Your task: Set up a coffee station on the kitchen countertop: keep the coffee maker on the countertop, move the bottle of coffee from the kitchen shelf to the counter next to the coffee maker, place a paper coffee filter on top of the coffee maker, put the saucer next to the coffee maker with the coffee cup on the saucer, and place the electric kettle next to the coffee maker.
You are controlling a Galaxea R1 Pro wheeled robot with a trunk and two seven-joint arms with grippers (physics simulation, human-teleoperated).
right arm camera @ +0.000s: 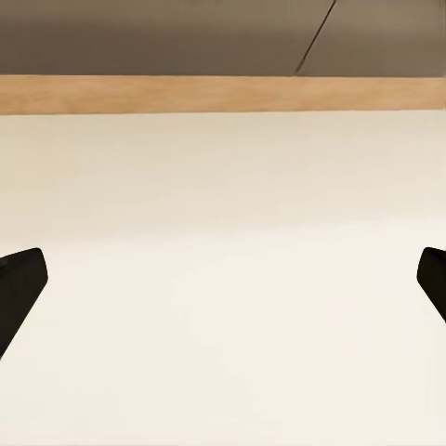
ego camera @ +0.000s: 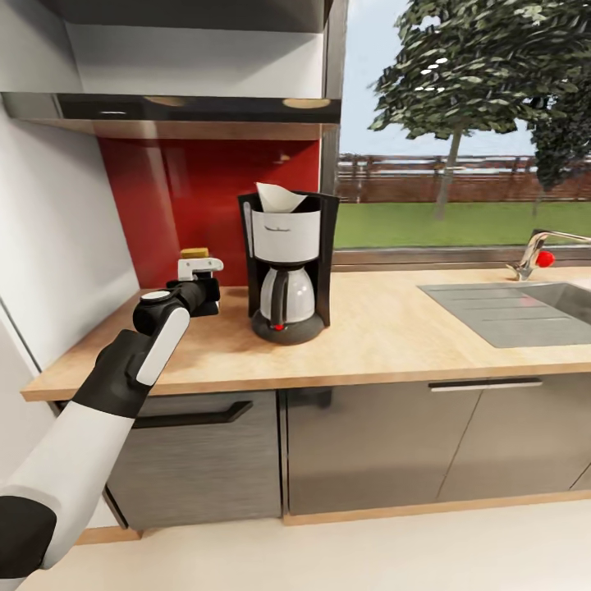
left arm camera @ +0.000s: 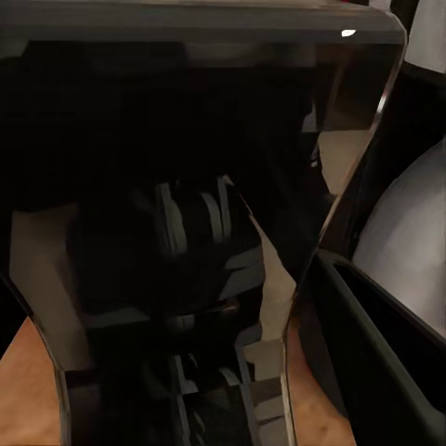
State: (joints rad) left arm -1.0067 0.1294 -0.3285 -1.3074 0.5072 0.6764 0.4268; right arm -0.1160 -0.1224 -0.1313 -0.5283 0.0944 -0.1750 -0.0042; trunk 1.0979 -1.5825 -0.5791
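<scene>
The bottle of coffee [ego camera: 197, 275] is sitting at the far left of the table [ego camera: 386, 332], just left of the coffee maker [ego camera: 287, 267], with its gold-yellow cap showing above the left hand [ego camera: 199, 283]. The bottle is standing upright, its long axis vertical, and the hand is reaching across from the near left, so the bottle is lying straight ahead of the wrist and between it and the red back wall [ego camera: 205, 197]. The left hand appears to be gripping the bottle around its body; in the left wrist view a dark glossy flared shape [left arm camera: 186, 232] is sitting right against the camera, which fits a bottle held between the fingers. Whether the bottle's base is resting on the table or hanging just above it cannot be told. The coffee maker is standing upright on the table with the paper coffee filter [ego camera: 279, 197] already poking out of its top.

The right hand [right arm camera: 223, 288] is hanging low and well away from all this, pointing at the pale floor [right arm camera: 223, 232], its 2 dark fingertips [right arm camera: 19, 283] spread wide and holding nothing. The left hand is by far the nearer one, and a release beside the machine looks like the move now due.
</scene>
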